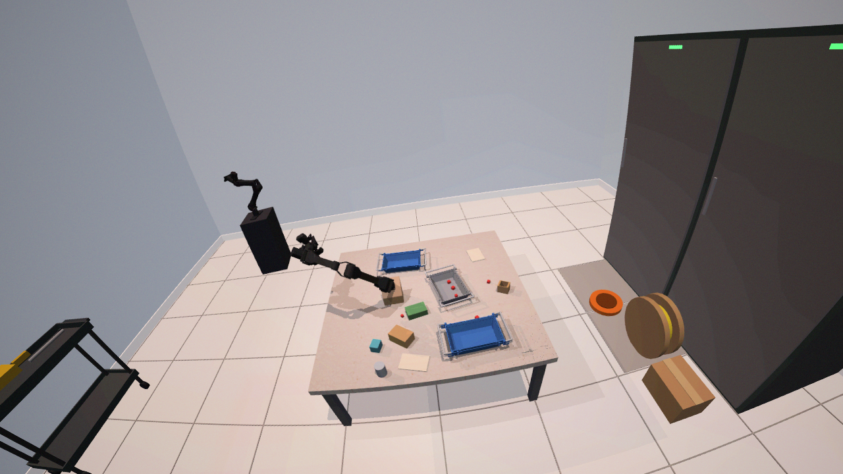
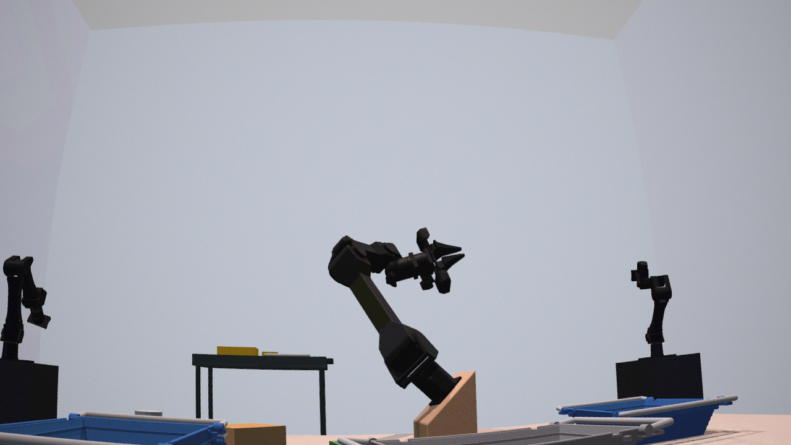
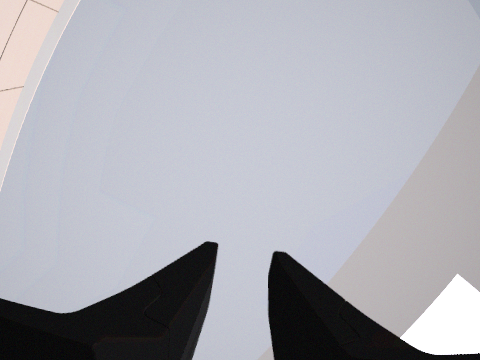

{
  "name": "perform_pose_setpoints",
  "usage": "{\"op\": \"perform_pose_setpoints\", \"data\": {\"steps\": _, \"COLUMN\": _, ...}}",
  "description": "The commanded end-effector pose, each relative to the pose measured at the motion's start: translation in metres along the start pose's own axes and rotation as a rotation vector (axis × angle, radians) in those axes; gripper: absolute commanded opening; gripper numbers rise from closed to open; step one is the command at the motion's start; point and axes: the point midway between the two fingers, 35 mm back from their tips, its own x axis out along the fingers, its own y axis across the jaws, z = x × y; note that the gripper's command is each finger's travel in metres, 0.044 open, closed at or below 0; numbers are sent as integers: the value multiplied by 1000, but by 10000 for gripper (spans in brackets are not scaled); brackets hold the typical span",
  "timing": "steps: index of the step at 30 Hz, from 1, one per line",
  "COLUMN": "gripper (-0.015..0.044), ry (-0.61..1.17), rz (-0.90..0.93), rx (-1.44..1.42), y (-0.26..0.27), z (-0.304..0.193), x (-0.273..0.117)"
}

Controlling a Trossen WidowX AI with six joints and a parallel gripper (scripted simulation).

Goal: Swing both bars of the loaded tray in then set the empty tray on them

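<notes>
A grey tray (image 1: 440, 289) (image 2: 580, 431) with several small red blocks (image 1: 452, 288) in it stands mid-table. Wire bars show at its far end and its near end (image 1: 457, 306), not across its middle. An empty blue tray (image 1: 475, 334) (image 2: 149, 430) stands at the table's front right, wire bars at its ends. A second empty blue tray (image 1: 403, 260) (image 2: 669, 412) stands at the back left. My gripper (image 2: 461, 251) (image 3: 243, 259) is raised high, far from the trays. Its fingers stand a narrow gap apart with nothing between them.
My arm's base is on a tan wedge (image 1: 393, 296) (image 2: 461, 412). A green block (image 1: 415, 310), an orange block (image 1: 401, 336), a teal cube (image 1: 375, 345) and a grey cylinder (image 1: 380, 369) stand left of the front blue tray. A small brown box (image 1: 503, 287) stands right.
</notes>
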Motion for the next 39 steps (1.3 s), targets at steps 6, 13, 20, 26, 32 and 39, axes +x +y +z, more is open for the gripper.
{"op": "perform_pose_setpoints", "data": {"steps": 6, "gripper": 88, "ry": 229, "rz": 189, "rx": 234, "y": 38, "z": -105, "x": 111}}
{"op": "perform_pose_setpoints", "data": {"steps": 13, "gripper": 88, "ry": 412, "rz": 305, "rx": 407, "y": 80, "z": -194, "x": 170}}
{"op": "perform_pose_setpoints", "data": {"steps": 20, "gripper": 88, "ry": 604, "rz": 413, "rx": 575, "y": 134, "z": -286, "x": 202}}
{"op": "perform_pose_setpoints", "data": {"steps": 26, "gripper": 88, "ry": 787, "rz": 497, "rx": 778, "y": 189, "z": -364, "x": 217}}
{"op": "perform_pose_setpoints", "data": {"steps": 32, "gripper": 88, "ry": 988, "rz": 568, "rx": 985, "y": 252, "z": -438, "x": 216}}
{"op": "perform_pose_setpoints", "data": {"steps": 39, "gripper": 88, "ry": 1218, "rz": 653, "rx": 1179, "y": 334, "z": -509, "x": 192}}
